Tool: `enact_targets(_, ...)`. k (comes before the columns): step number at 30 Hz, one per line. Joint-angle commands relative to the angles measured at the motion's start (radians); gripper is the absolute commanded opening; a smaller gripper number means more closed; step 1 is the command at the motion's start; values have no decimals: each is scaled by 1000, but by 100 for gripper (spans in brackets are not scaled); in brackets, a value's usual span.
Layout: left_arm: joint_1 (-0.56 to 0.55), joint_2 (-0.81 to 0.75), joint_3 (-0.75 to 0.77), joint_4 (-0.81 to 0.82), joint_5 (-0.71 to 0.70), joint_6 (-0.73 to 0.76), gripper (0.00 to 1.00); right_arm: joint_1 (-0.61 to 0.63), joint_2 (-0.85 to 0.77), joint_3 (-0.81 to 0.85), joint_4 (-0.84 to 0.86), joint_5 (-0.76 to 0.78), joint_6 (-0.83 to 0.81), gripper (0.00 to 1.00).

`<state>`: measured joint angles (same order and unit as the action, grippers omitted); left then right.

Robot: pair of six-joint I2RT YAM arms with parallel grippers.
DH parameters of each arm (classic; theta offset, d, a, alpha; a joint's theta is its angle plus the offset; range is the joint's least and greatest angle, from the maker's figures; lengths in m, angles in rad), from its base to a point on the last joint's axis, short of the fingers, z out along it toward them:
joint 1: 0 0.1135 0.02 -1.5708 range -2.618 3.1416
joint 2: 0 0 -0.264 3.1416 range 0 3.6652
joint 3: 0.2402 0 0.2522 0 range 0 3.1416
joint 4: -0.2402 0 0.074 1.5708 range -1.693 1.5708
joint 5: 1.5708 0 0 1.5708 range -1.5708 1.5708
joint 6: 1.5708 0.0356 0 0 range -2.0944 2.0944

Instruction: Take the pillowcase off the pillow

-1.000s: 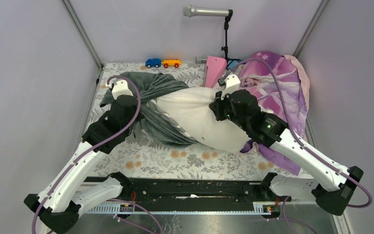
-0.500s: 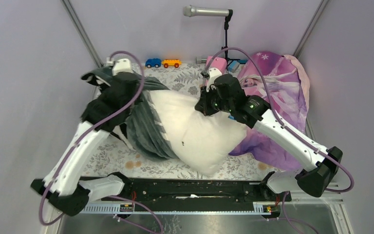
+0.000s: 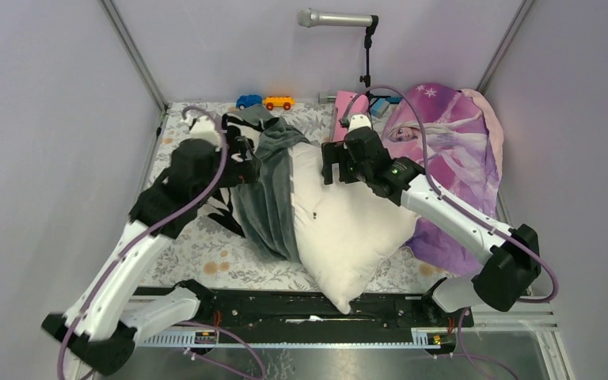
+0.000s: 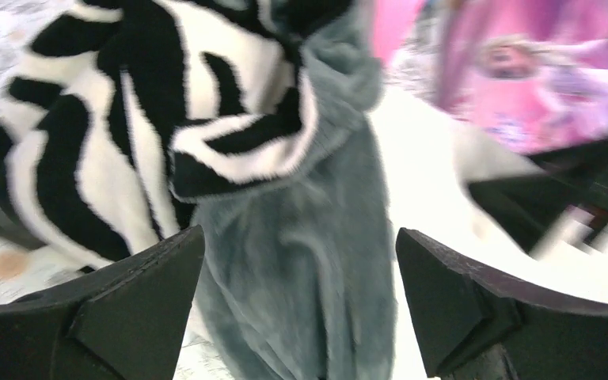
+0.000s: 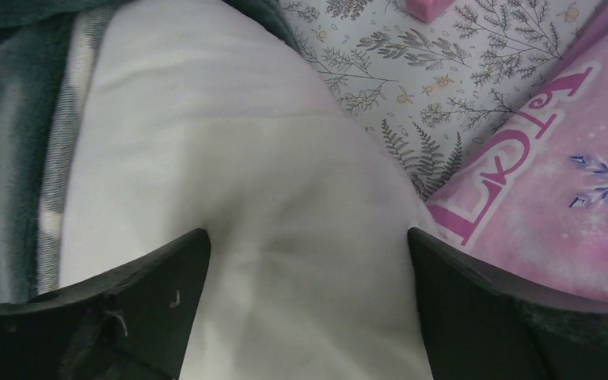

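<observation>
Presently both pincers stand released, so the left gripper [image 4: 299, 233] should clench the pillowcase [image 3: 273, 198], bunched at 9 o'clock of the pillow [image 3: 348, 229], while the right gripper [image 5: 307, 233] pins the pillow's 12 o'clock end.

My left gripper [image 3: 245, 154] is at the far-left end of the grey-green pillowcase [image 3: 273, 198], which is bunched over the left part of the white pillow [image 3: 348, 229]; a black-and-white striped patch [image 3: 220, 212] shows under my left arm. My right gripper [image 3: 331, 168] is on the pillow's bare far end. The pillow lies diagonally on the floral table [image 3: 198, 253], its near corner poking past the near edge and its right side against the princess-print fabric [image 3: 459, 150]. At the back are a blue toy car [image 3: 248, 101] beside an orange toy car [image 3: 279, 102], a pink box [image 3: 340, 103] and a microphone [image 3: 336, 18].
</observation>
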<state>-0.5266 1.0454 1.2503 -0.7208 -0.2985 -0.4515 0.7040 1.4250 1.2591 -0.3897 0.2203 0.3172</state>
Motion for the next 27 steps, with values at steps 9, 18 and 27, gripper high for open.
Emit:
enact_targets(9,-147,-133,-285,216,291,-115,99,91,-95,117,-84,6,-64,100)
enact_targets(18,-484,48,-265,190,-91,-252,99,199,-209,-45,-122,-41,-37,100)
enact_targets(27,-506,104,-286,84,-262,-275,90,199,-266,-320,-60,-56,32,100)
